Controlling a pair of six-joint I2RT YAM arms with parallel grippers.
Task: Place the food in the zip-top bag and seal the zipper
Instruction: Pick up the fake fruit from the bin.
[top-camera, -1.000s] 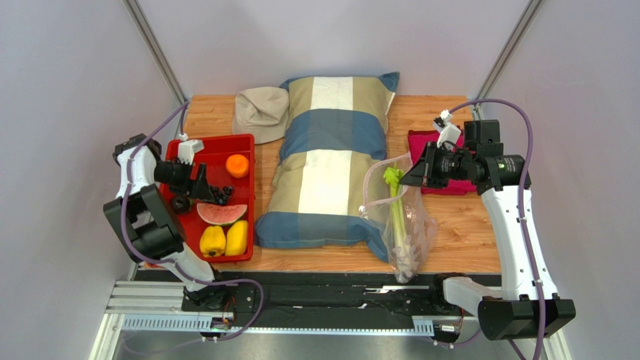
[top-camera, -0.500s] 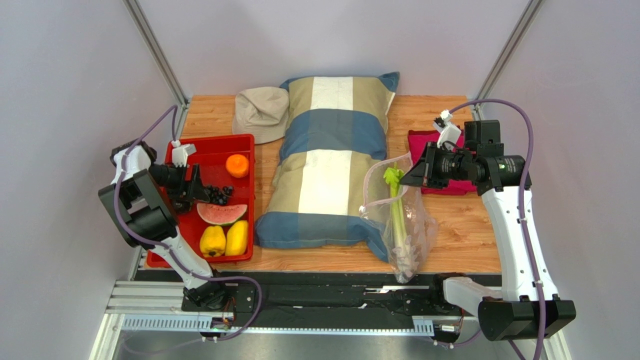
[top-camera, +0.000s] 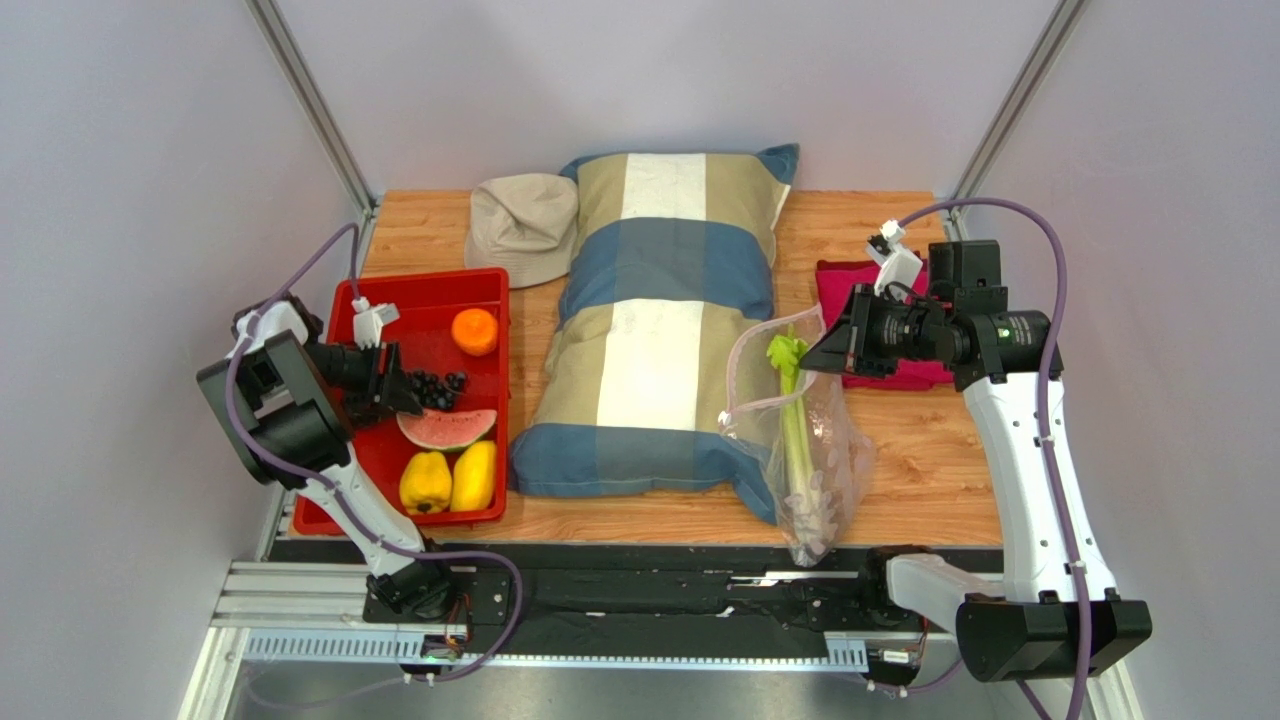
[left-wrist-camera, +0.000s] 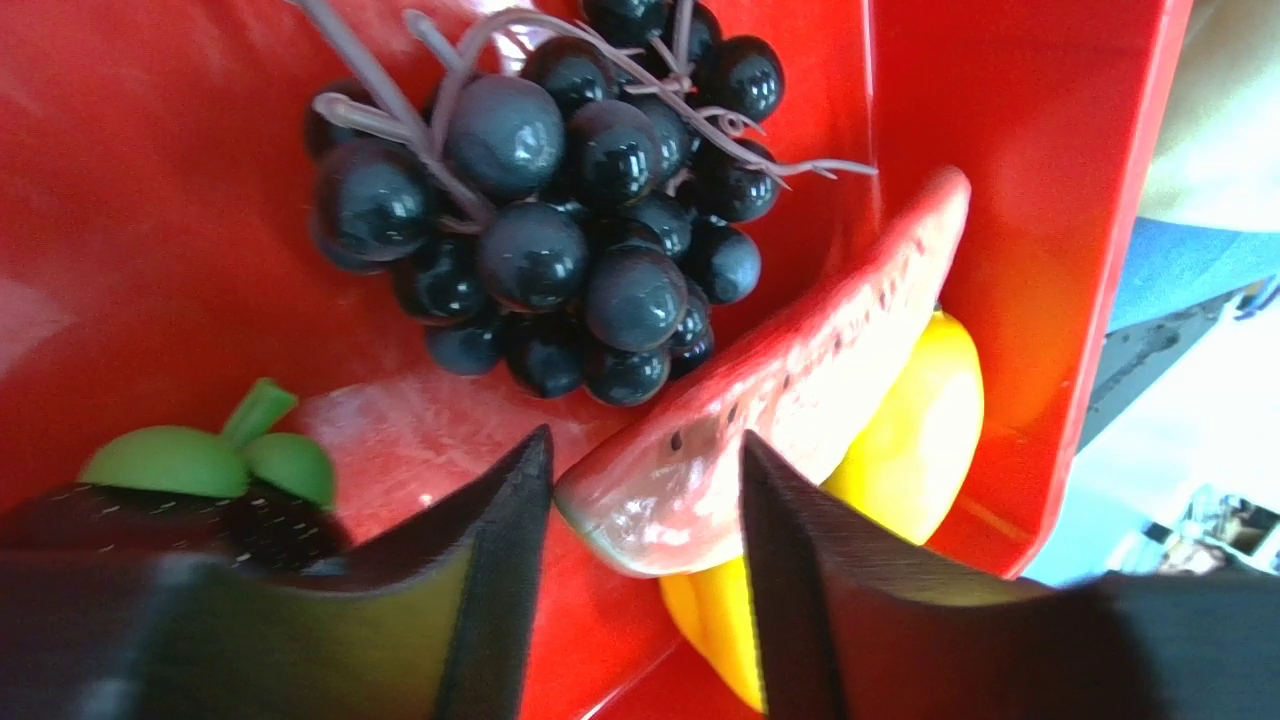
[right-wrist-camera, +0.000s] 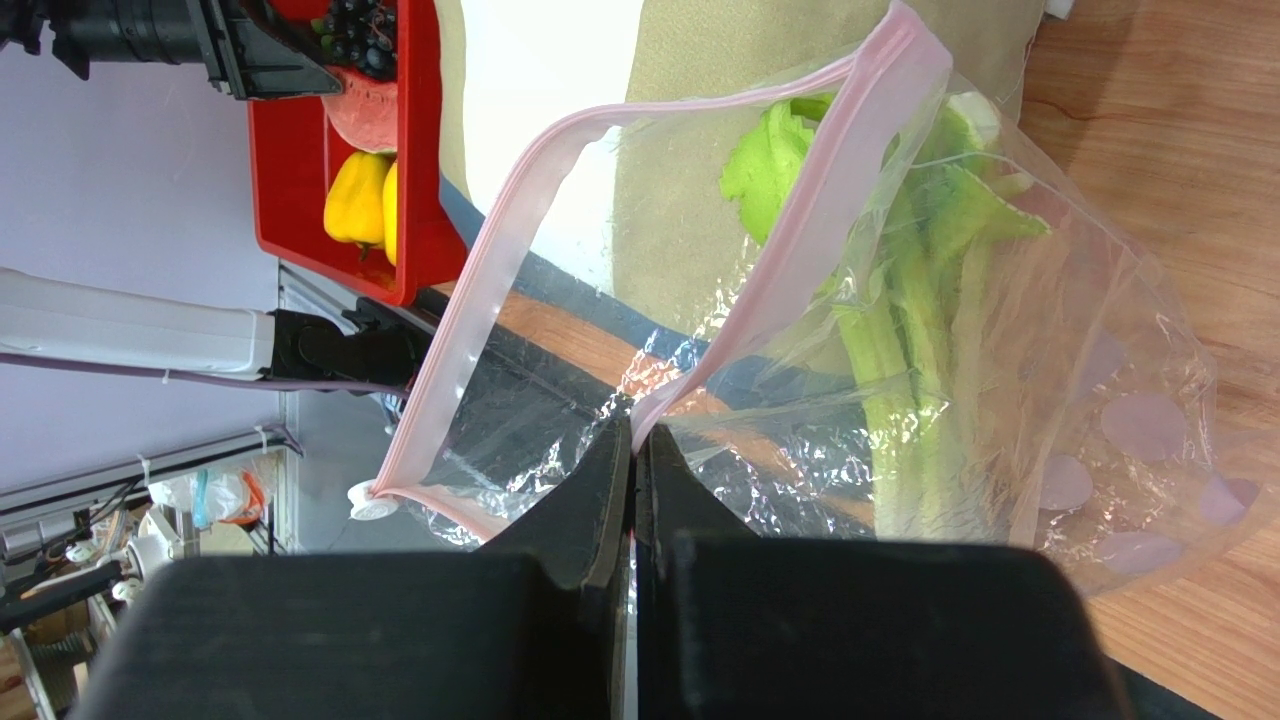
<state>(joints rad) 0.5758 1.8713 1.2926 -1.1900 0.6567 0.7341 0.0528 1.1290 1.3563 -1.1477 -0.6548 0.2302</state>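
The clear zip-top bag (top-camera: 804, 450) leans on the pillow with the celery stalk (top-camera: 792, 428) inside; the bag also shows in the right wrist view (right-wrist-camera: 977, 405). My right gripper (right-wrist-camera: 634, 450) is shut on the bag's pink zipper strip (right-wrist-camera: 481, 300) and holds the mouth open. In the red tray (top-camera: 466, 285) lie an orange (top-camera: 475, 330), a grape cluster (left-wrist-camera: 571, 225), a watermelon slice (left-wrist-camera: 781, 405), a yellow pepper and a yellow mango (top-camera: 451, 480). My left gripper (left-wrist-camera: 643, 495) is open, its jaws on either side of the slice's tip.
A striped pillow (top-camera: 661, 330) lies across the middle of the wooden table. A beige hat (top-camera: 523, 225) is at the back. A magenta cloth (top-camera: 887, 323) lies under the right gripper. A dark berry with green leaves (left-wrist-camera: 196, 480) sits in the tray.
My left gripper has moved down in the tray, near the grapes, to the tip of the watermelon slice. The right arm and bag have not moved.
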